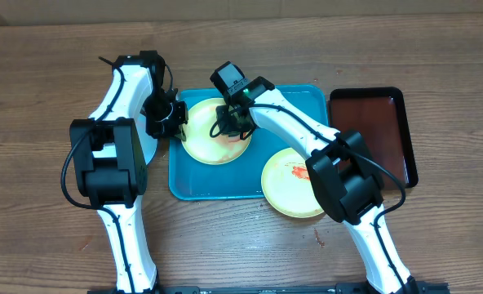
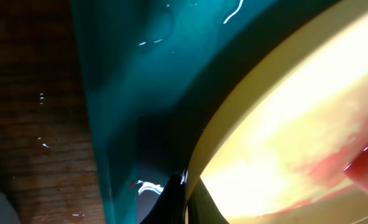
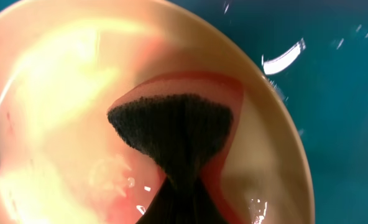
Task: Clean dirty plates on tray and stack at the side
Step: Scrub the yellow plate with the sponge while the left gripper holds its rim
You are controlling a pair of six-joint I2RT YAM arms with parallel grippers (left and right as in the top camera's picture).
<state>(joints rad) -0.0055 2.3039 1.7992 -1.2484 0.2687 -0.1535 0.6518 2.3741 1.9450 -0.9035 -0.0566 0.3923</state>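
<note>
While the overhead view shows the smeared plate (image 1: 202, 140) on the tray (image 1: 184, 184), the left gripper (image 1: 166, 121) sits at its left rim and the right gripper (image 1: 232, 124) over its middle. A second plate (image 1: 286, 192) and a brown tray (image 1: 372, 122) lie well off to the right. From the left wrist, the jaws look pinched shut on that rim. From the right wrist, they clamp a dark-and-red sponge (image 3: 171, 130) against the plate's floor, with nothing in the way.

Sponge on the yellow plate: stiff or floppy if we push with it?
The sponge looks soft: it's pinched into an hourglass, so it'll likely fold rather than push stiffly. Porous texture suggests it's light. Its coarse dark face should drag on the glossy plate, not slide freely.
</note>
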